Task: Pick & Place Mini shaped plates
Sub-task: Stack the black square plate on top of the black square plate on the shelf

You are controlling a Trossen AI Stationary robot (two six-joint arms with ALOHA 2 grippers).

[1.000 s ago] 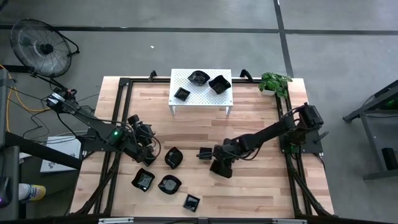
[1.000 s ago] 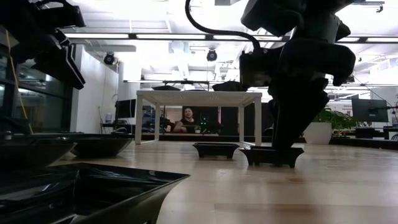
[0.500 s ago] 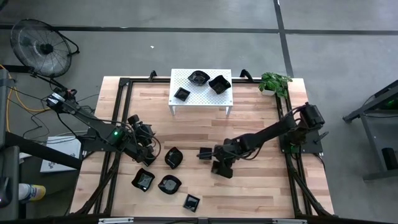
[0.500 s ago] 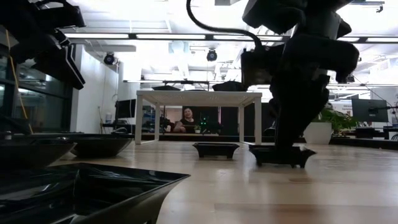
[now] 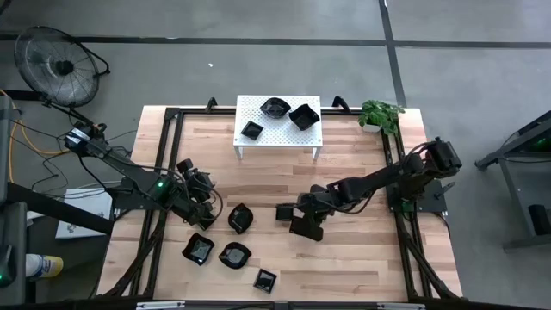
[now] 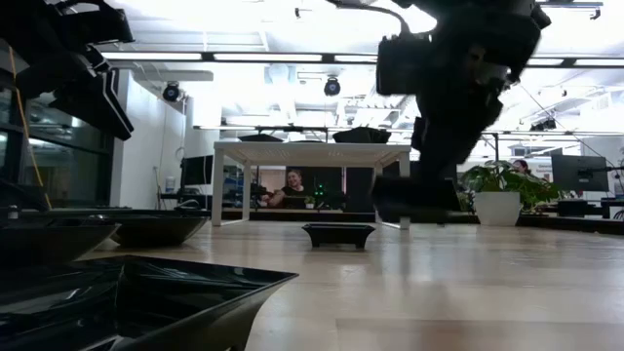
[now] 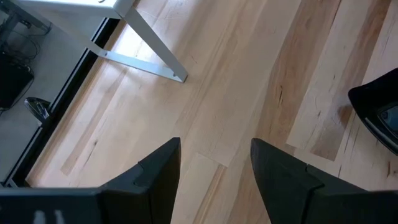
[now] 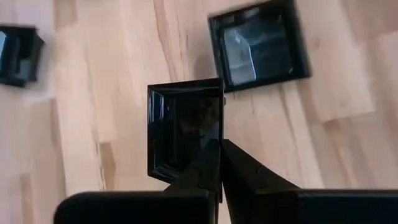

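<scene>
- A small glossy black square plate sits pinched by its rim at centre frame in the high view, lifted off the light wooden table.
- The right gripper has its jaws closed tight on that rim.
- Another black square plate lies just left.
- The left gripper, centre-left, stands part open and empty.
- The white perforated stand, upper centre, carries three black plates.

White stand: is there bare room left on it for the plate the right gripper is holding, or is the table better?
The white stand holds three plates on its rear and left; its front right corner is bare. Bare table lies right of the right gripper and its held square plate. The front left by the left gripper is crowded.
</scene>
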